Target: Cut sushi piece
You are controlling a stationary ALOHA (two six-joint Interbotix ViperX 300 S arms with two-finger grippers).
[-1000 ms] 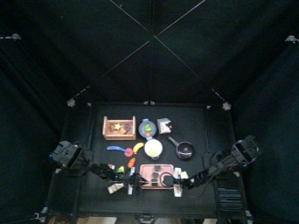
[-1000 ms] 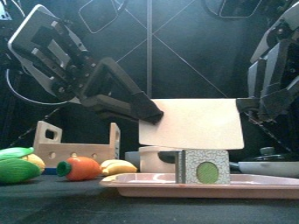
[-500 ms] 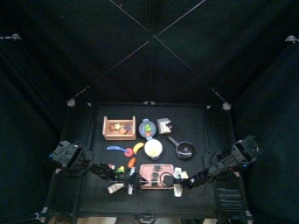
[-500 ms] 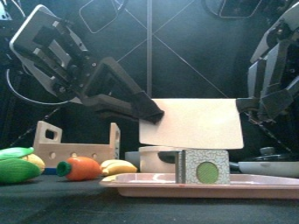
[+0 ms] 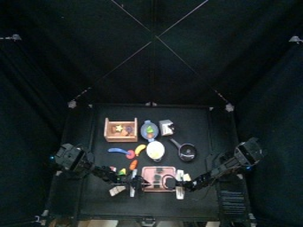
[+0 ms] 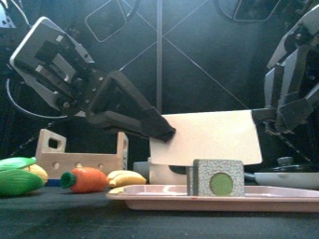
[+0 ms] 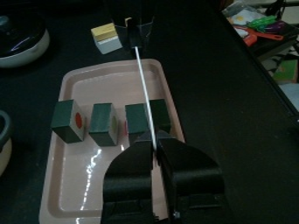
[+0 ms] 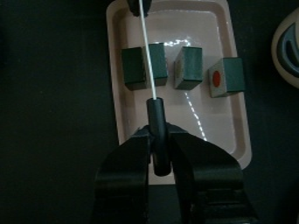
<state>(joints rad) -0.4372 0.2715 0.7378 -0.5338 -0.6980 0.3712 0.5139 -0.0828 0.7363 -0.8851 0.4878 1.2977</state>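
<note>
A toy knife with a wide white blade [image 6: 214, 136] hangs over the pink tray [image 6: 149, 192]. My left gripper [image 6: 159, 131] is shut on the blade's end. My right gripper [image 6: 264, 117] is shut on its black handle [image 8: 153, 118]. In the left wrist view the blade [image 7: 140, 87] shows edge-on, running from my left gripper [image 7: 149, 156] across the tray [image 7: 70, 188]. Four dark green sushi pieces lie in a row on the tray. The blade lies over the gap between the last two pieces, which also shows in the right wrist view [image 8: 135, 67]. In the front view one piece [image 6: 217, 177] stands just under the blade.
A wooden box [image 6: 81, 149] stands behind the tray on the left. A toy carrot [image 6: 85, 179], a green vegetable [image 6: 15, 177] and a yellow piece [image 6: 125, 177] lie beside it. A black pan [image 7: 17, 39] and a small block [image 7: 107, 37] sit beyond the tray.
My left gripper has dropped a little, so the blade's left end is lower and the blade sits closer to the sushi piece. The right arm has hardly moved.
</note>
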